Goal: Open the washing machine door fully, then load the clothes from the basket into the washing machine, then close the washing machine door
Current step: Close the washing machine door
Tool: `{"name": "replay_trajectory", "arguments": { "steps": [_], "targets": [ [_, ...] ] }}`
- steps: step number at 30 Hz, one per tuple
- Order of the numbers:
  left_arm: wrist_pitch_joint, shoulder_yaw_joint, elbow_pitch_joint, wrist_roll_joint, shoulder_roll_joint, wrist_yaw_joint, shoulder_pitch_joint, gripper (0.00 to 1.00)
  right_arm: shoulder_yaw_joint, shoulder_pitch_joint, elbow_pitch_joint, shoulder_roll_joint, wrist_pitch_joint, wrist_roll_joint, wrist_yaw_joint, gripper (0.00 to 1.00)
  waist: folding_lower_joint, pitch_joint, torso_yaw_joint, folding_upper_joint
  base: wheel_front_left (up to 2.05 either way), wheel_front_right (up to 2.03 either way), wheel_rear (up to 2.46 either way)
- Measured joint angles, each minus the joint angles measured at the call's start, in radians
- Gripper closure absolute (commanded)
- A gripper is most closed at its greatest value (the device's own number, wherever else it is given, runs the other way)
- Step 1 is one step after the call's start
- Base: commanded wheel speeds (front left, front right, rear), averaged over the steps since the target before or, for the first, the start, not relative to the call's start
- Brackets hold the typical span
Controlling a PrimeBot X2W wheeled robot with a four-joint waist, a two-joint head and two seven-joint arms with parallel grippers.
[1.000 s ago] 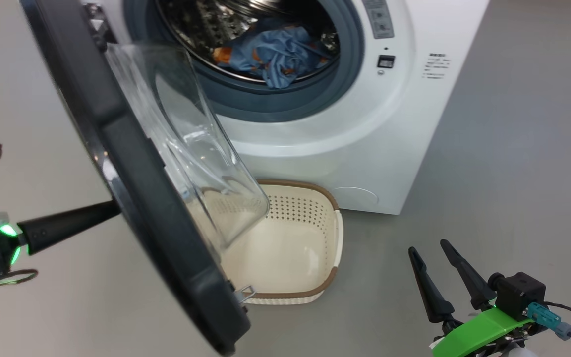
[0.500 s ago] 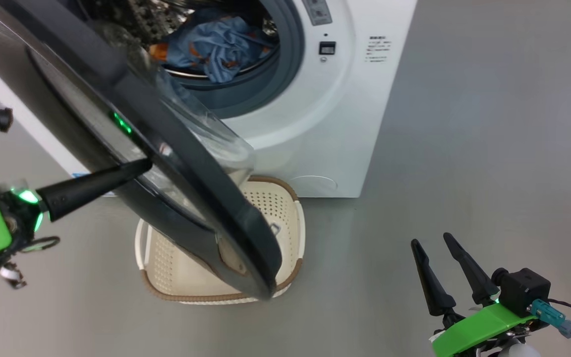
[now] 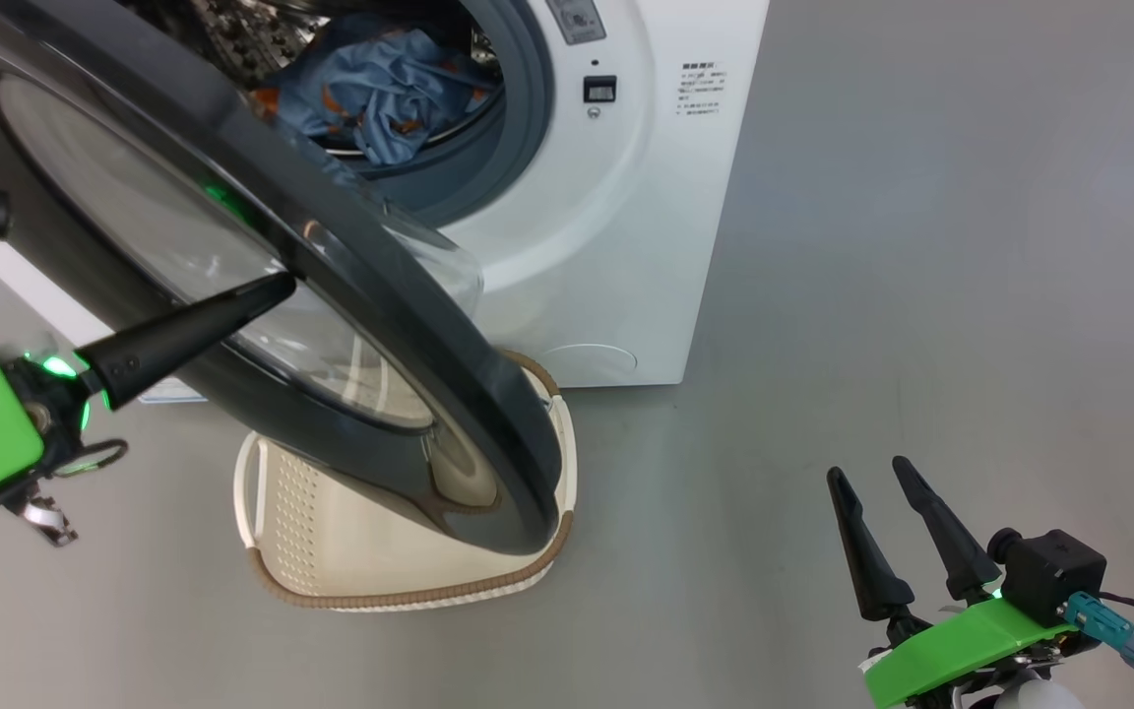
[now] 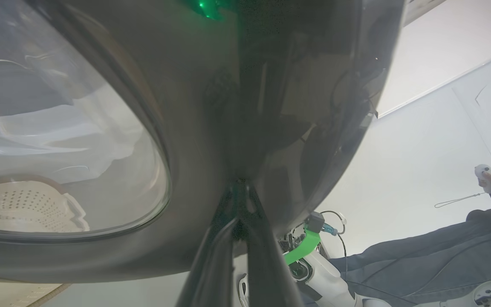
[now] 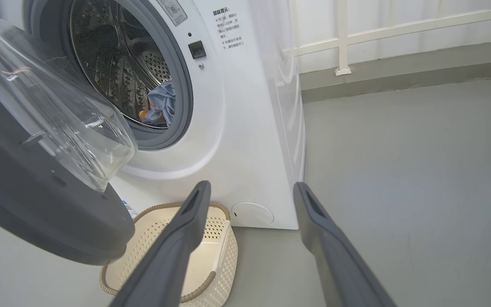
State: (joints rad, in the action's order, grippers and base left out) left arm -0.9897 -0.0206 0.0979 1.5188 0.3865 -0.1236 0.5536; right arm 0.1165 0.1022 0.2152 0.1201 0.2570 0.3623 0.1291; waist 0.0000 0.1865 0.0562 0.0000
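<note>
Against the door (image 3: 400,325) — left end effector (image 3: 282,286), closed.

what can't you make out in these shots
- Head view: the washing machine door hides most of the basket inside.
- Head view: the printed label on the washing machine is too small to read.
- Left wrist view: the left gripper blends into the dark door, so contact is unclear.
</note>
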Motion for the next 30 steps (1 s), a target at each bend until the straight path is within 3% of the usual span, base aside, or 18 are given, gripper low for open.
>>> {"name": "replay_trajectory", "arguments": {
  "steps": [6, 7, 15, 16, 18, 30],
  "targets": [
    [0.073, 0.0, 0.0, -0.009, 0.011, 0.0, -0.086, 1.0, -0.004, -0.001, -0.001, 0.0, 0.0, 0.0, 0.0, 0.0, 0.0, -0.017, 0.02, 0.0, 0.0, 0.0, 0.0],
    [0.085, 0.0, 0.001, -0.014, 0.014, 0.0, -0.104, 0.78, -0.004, -0.001, -0.001, 0.001, 0.0, 0.0, 0.0, 0.0, 0.0, -0.02, 0.023, 0.0, 0.0, 0.0, 0.0],
    [0.257, -0.005, -0.018, -0.058, 0.038, -0.002, -0.25, 0.1, -0.004, -0.025, 0.001, 0.01, 0.0, 0.0, 0.0, 0.0, 0.0, -0.053, 0.047, 0.0, 0.0, 0.0, 0.0],
    [0.279, -0.007, -0.023, -0.058, 0.039, -0.002, -0.267, 0.05, -0.004, -0.025, 0.001, 0.011, 0.0, 0.0, 0.0, 0.0, 0.0, -0.057, 0.049, 0.0, 0.0, 0.0, 0.0],
    [0.326, -0.014, -0.034, -0.062, 0.041, -0.002, -0.3, 0.0, -0.003, -0.025, 0.001, 0.013, 0.0, 0.0, 0.0, 0.0, 0.0, -0.065, 0.052, 0.0, 0.0, 0.0, 0.0],
    [0.626, -0.108, -0.074, -0.079, 0.079, -0.004, -0.462, 0.0, -0.015, -0.065, -0.001, 0.034, 0.0, 0.009, 0.0, 0.0, 0.0, -0.087, 0.041, 0.0, 0.0, 0.0, 0.0]
  ]
}}
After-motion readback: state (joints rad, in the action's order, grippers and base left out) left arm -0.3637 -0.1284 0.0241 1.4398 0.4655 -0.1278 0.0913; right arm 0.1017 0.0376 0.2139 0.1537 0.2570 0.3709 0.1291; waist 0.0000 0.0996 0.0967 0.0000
